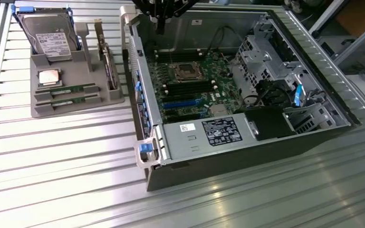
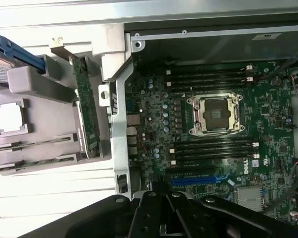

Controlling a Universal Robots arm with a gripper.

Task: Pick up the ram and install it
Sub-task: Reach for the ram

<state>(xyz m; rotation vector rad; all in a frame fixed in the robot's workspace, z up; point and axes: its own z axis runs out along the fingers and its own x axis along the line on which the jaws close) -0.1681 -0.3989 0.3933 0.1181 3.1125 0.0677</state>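
The black gripper [image 1: 161, 21] hangs over the open grey computer case's [image 1: 146, 95] green motherboard [image 1: 198, 97], empty; whether its jaws are spread or pressed together cannot be told. The long green ram stick [image 1: 67, 89] lies in the grey moulded holder [image 1: 74, 110] on the ribbed metal surface [image 1: 62, 152], beside the case. The pick seems unstarted; it calls for crossing to the holder.

Black gripper [image 1: 161, 26] hanging in the air at the exterior view's upper edge, pointed downward, slim and dark. Above it, thin black linkage bars crossing, cut off by the frame. From the wrist, gripper [image 2: 161, 208] seen as broad black jointed linkage bars with round pivots.
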